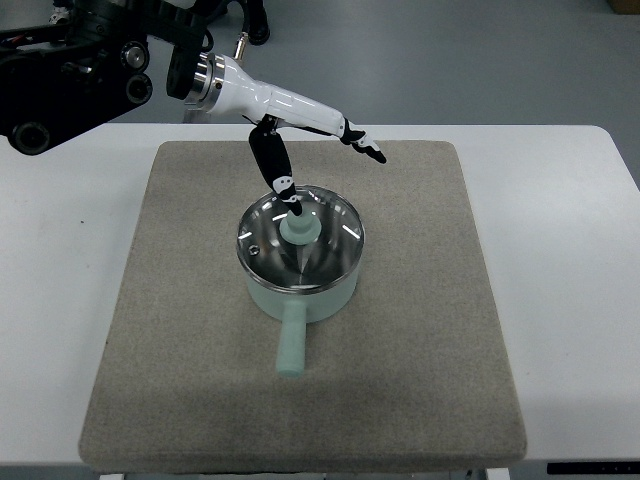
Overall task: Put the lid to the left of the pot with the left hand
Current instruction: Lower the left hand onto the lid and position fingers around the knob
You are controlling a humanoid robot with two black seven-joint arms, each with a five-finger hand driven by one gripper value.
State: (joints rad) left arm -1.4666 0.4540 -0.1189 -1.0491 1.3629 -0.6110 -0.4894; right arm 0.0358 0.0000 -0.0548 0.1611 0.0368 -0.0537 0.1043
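Glass lid (300, 240) on mint pot (298, 290), left robot hand (300, 160) spread above its knob (bare mat (170, 300) leftward).

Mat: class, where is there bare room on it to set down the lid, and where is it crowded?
The mat lies bare left of the pot, and also right of it. The crowded part is the middle, where the left hand reaches over the lid.

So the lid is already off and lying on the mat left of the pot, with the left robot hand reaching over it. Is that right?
Not quite. The top view shows the lid still sitting on the pot, not on the mat. The rest holds: the left robot hand reaches over it, one finger down by the lid's knob.
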